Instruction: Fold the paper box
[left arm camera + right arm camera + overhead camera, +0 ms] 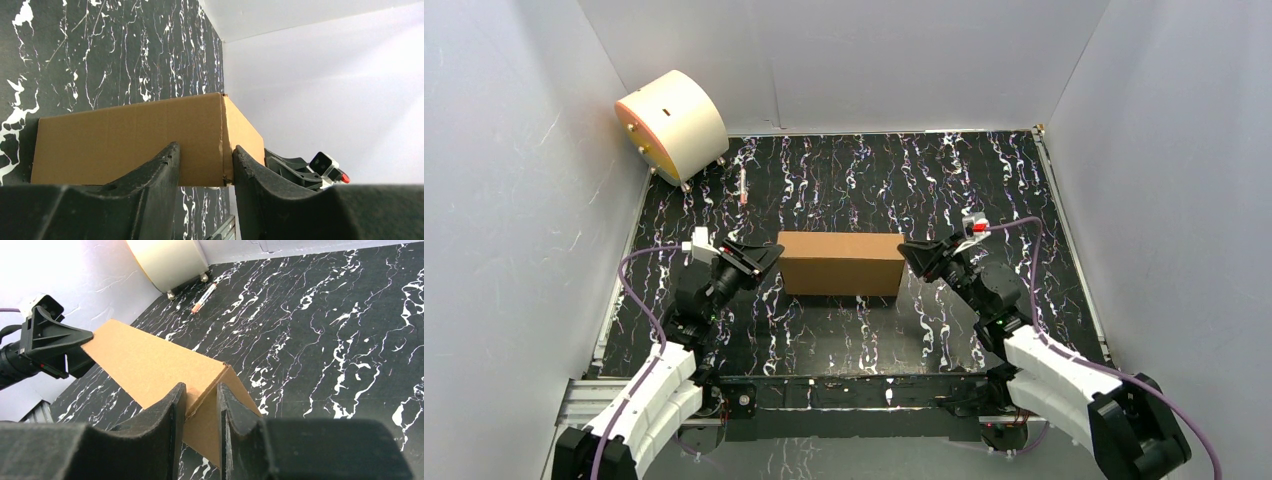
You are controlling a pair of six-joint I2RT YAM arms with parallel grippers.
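The paper box is plain brown cardboard, folded shut into a long block in the middle of the table. My left gripper is at its left end and my right gripper at its right end. In the left wrist view the box has a short end edge running between the jaws of the left gripper, one finger on each face. In the right wrist view the right gripper straddles a corner ridge of the box the same way. Both grippers are shut on the cardboard.
A cream drum with an orange face stands in the back left corner. A pen lies on the black marbled tabletop just in front of it. White walls close in the table on the left, back and right.
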